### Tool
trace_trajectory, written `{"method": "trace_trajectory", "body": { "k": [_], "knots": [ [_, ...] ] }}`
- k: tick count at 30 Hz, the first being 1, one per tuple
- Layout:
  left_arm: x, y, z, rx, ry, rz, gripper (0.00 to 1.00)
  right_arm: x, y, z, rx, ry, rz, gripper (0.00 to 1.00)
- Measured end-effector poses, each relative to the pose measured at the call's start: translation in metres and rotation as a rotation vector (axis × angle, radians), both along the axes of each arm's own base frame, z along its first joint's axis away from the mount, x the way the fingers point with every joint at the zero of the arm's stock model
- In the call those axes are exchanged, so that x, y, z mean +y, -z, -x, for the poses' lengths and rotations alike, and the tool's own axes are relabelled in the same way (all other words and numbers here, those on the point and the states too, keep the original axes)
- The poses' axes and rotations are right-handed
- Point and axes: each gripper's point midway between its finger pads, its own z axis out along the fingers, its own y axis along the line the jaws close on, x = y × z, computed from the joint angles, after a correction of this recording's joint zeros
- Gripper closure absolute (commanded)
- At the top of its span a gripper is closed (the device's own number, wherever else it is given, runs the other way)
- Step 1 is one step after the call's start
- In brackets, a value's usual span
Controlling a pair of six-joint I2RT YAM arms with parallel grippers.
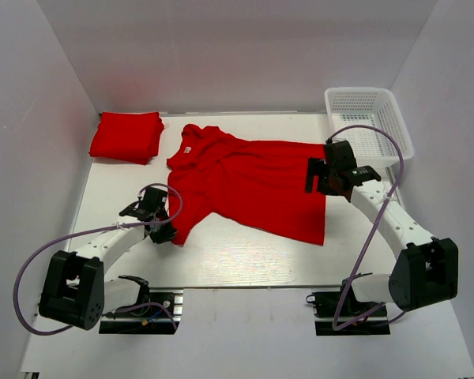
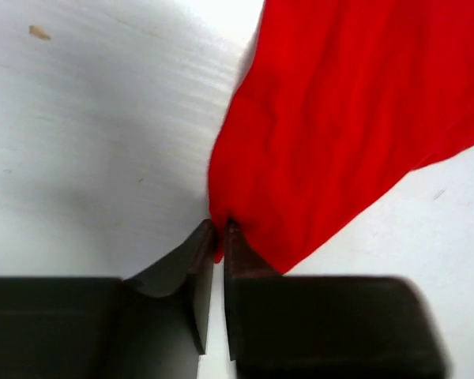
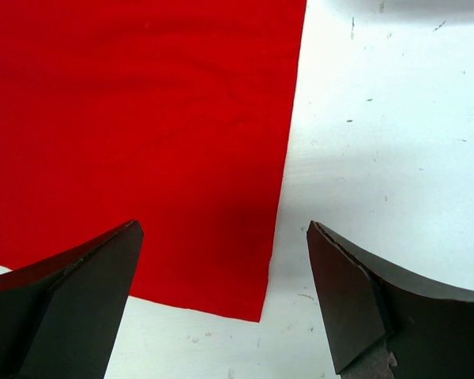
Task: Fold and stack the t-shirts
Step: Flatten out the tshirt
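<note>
Pinching the near sleeve is the left gripper point(image 1: 167, 230), jaws all but closed with a thin fold of red cloth nipped between the tips, as its wrist view shows point(image 2: 219, 225). The right gripper point(image 1: 314, 175) holds nothing. Its jaws stand wide apart point(image 3: 223, 227) over the hem.

The white mesh basket point(image 1: 395, 126) serves as the landmark. The spread t-shirt point(image 1: 253, 181) lies on the table point(image 1: 245, 257) just left of the basket, collar and neck label point(image 1: 186, 148) at the end away from it and hem at the end next to it. The folded t-shirt point(image 1: 126, 136) sits well to the left of the basket, beyond the collar, at the far edge.

The step in hand looks like taking a two-point hold, ready for a lengthwise fold. To do it well, the right gripper should come down onto the hem corner point(image 3: 261, 312) nearest the arms, on the side away from the basket. It should bite a little inside the edge, so that the cloth cannot slip out. How high it hangs above the cloth I cannot tell.

The body of the shirt is wrinkled between collar and sleeve, so a light pull apart first would flatten it. Both hands should then lift together and evenly. The left grip is shallow and could lose the sleeve if tugged sharply.
</note>
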Motion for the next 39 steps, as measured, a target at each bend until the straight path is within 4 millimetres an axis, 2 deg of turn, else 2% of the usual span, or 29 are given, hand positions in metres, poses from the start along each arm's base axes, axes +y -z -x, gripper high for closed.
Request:
{"method": "trace_trajectory", "body": {
  "k": [1, 2, 3, 7, 9, 11, 17, 20, 30, 34, 39],
  "knots": [
    [-0.001, 0.0, -0.002, -0.008, 0.003, 0.004, 0.88, 0.0, 0.001, 0.001, 0.003, 0.001, 0.001, 0.1],
    [-0.002, -0.001, -0.003, -0.015, 0.007, 0.006, 0.97, -0.001, 0.003, 0.002, 0.008, 0.002, 0.003, 0.1],
    [-0.002, -0.001, -0.004, -0.019, 0.008, 0.007, 1.0, -0.002, 0.005, 0.003, 0.014, 0.004, 0.006, 0.1],
    [-0.002, -0.004, -0.006, -0.028, 0.021, 0.001, 1.0, -0.005, 0.015, 0.012, 0.041, 0.011, 0.015, 0.1],
    [-0.002, -0.013, -0.012, -0.053, 0.031, 0.002, 1.0, -0.006, 0.018, 0.017, 0.053, 0.013, 0.017, 0.1],
    [-0.004, -0.031, -0.022, -0.11, 0.037, 0.011, 1.0, -0.008, 0.022, 0.023, 0.066, 0.021, 0.014, 0.1],
    [-0.013, -0.11, -0.059, -0.343, 0.07, 0.047, 1.0, -0.01, 0.042, 0.05, 0.121, 0.034, -0.007, 0.1],
    [-0.015, -0.131, -0.068, -0.387, 0.087, 0.046, 1.0, -0.011, 0.054, 0.064, 0.163, 0.04, -0.015, 0.1],
    [-0.013, -0.126, -0.066, -0.353, 0.116, 0.018, 1.0, -0.012, 0.091, 0.099, 0.289, 0.107, -0.05, 0.1],
    [-0.013, -0.126, -0.065, -0.352, 0.119, 0.016, 1.0, -0.008, 0.103, 0.104, 0.32, 0.134, -0.083, 0.1],
    [-0.012, -0.126, -0.065, -0.353, 0.127, 0.011, 1.0, 0.0, 0.111, 0.097, 0.311, 0.167, -0.131, 0.21]
  ]
}}
